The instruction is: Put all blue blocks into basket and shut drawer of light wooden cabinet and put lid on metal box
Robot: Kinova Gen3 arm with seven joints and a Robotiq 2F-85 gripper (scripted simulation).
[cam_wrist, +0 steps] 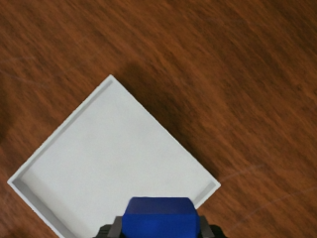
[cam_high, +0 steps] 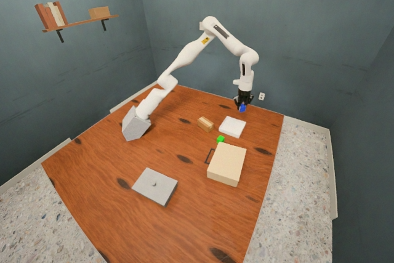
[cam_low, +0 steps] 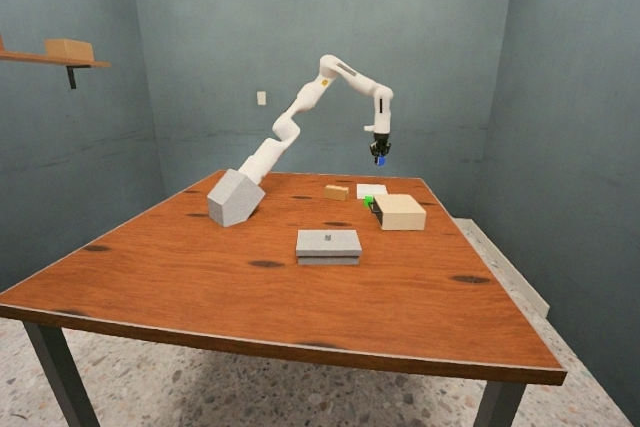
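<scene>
My gripper [cam_high: 242,106] [cam_low: 380,159] [cam_wrist: 160,229] is shut on a blue block [cam_high: 242,108] [cam_low: 381,160] [cam_wrist: 160,218] and holds it high above the table, over the white basket's area. The shallow white basket [cam_high: 232,127] [cam_low: 371,191] [cam_wrist: 99,149] shows no block in the part of its floor seen in the wrist view; its near part is out of frame or behind the held block. The light wooden cabinet [cam_high: 226,164] [cam_low: 403,213] has its black handle [cam_high: 209,156] facing left; its drawer looks shut. The grey metal box [cam_low: 328,260] has its knobbed lid [cam_high: 154,185] [cam_low: 328,244] on.
A green block [cam_high: 220,139] [cam_low: 368,201] stands between the basket and the cabinet, close to the cabinet's corner. A small brown box [cam_high: 205,124] [cam_low: 336,192] lies left of the basket. The arm's grey base [cam_high: 135,125] [cam_low: 235,198] is at the table's left.
</scene>
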